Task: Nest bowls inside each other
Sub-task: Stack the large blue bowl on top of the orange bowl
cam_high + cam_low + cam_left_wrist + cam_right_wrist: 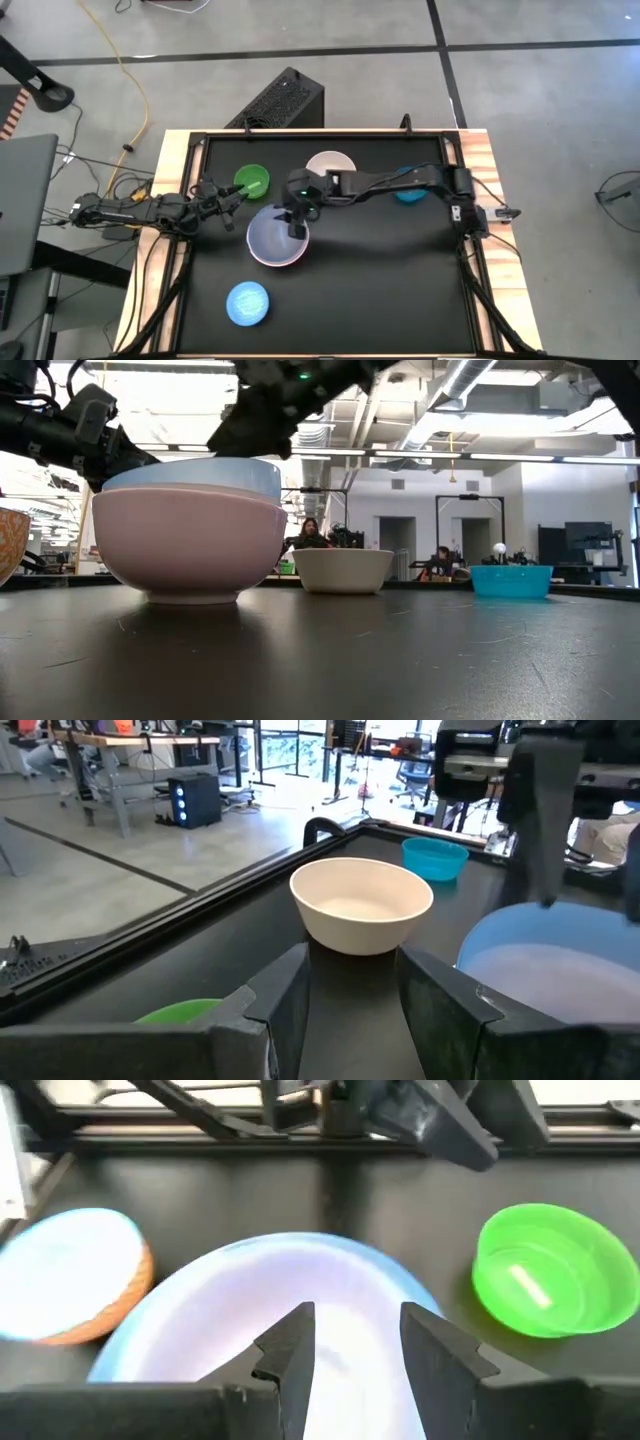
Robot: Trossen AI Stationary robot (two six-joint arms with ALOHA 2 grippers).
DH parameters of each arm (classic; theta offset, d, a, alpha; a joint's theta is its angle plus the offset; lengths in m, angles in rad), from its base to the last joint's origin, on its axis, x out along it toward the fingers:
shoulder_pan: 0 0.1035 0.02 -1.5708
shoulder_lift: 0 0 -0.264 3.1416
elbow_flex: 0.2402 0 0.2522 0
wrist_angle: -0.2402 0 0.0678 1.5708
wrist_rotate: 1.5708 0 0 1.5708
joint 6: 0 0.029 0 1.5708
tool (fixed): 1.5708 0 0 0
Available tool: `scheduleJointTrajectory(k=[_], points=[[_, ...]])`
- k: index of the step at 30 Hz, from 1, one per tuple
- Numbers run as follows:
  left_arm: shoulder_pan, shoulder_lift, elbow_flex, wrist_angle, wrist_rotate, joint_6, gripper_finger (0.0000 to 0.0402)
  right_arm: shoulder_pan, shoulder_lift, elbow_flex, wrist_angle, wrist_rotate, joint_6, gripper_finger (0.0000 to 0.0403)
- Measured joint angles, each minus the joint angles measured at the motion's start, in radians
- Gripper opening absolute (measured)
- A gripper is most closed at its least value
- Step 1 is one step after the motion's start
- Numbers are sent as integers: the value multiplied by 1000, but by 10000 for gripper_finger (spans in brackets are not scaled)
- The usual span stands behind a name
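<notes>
Hovering over the blue bowl (272, 236) nested in the pink bowl (188, 547), right end effector (296, 228) stands apart; left end effector (236, 198), fingers parted, waits at ten o'clock.

Even, bright overhead light is seen across the high view; the black surface (380, 280) shows soft shadow beneath the right arm. In the low view, ceiling strip lights and windows are blown out, the arms reduced to silhouettes. Glare washes the blue bowl (270, 1310) interior in the right wrist view; nearby fingers (290, 1350) are blurred.
</notes>
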Motion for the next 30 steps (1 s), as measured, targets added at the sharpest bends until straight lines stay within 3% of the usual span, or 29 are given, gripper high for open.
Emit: scheduleJointTrajectory(k=[6,11,30], points=[[0,0,0,-1,7,-16,140,8,-149,-384,374,-18,-6,163],[0,0,0,2,7,-16,140,8,-207,-576,643,-21,41,163],[0,0,0,2,4,-37,140,-13,-204,-593,581,-14,74,163]])
